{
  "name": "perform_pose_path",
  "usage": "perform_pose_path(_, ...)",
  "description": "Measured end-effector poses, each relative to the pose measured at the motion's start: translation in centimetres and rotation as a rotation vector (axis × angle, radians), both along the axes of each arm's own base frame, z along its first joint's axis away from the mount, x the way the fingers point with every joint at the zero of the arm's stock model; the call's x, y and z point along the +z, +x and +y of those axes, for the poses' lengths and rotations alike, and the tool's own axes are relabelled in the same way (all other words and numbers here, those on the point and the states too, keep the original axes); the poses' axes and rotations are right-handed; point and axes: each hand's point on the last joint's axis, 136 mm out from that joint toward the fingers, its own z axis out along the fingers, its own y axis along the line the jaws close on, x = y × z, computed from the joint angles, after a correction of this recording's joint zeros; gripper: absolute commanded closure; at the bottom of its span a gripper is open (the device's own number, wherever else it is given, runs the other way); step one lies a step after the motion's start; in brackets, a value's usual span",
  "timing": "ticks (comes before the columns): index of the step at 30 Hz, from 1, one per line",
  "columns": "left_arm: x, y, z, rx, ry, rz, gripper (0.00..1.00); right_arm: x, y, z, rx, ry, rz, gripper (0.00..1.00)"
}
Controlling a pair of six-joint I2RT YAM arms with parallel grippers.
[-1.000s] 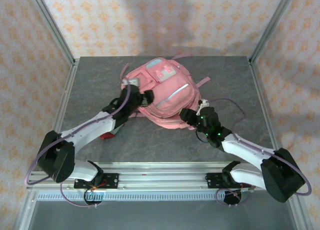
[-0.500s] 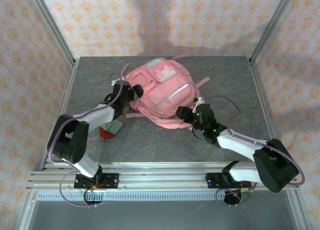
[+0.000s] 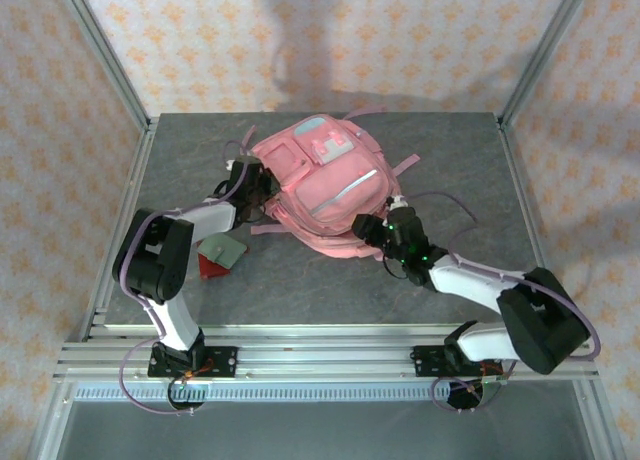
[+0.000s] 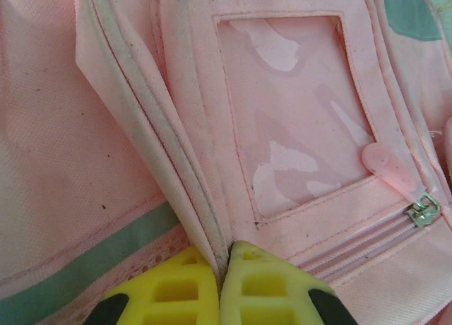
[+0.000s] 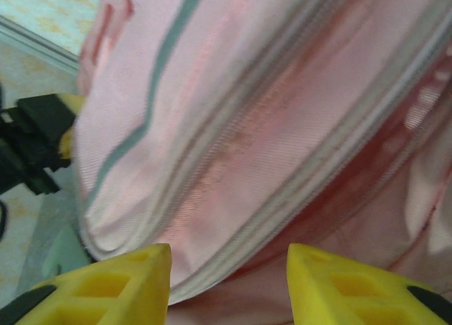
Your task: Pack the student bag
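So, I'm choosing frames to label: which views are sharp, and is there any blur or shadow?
Top external: sharp and evenly lit, with a soft shadow on the back wall behind the student bag. Left wrist: crisp, stitching and zip pull clear. Right wrist: blurred, the fabric streaky, no stitching readable.

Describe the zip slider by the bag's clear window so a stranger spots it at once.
Start at the pink student bag on the grey table. Find its see-through window pocket; in the left wrist view, off the window's lower right corner sits the zip slider. It's the only silvery metal piece among pink fabric, with a rounded pink tab attached.
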Motion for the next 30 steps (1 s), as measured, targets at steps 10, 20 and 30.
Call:
perform_pose_path(10, 2.4, -3.9, -1.0, -0.032, -0.131, -0.021, 1.00, -1.4, 5.2, -2.4, -0.149, -0.091, 0.083, 0.73)
perform_pose_path(20, 3.0, -7.2, -4.9, -0.075, -0.258, -0.008, 1.00, 0.6, 14.9, -5.2, -0.251, -0.172, 0.059, 0.64)
perform_pose_path(30, 4.5, -7.9, -5.7, -0.059, -0.344, -0.041, 1.00, 8.8, 8.9, -1.8, -0.105, -0.203, -0.014, 0.54)
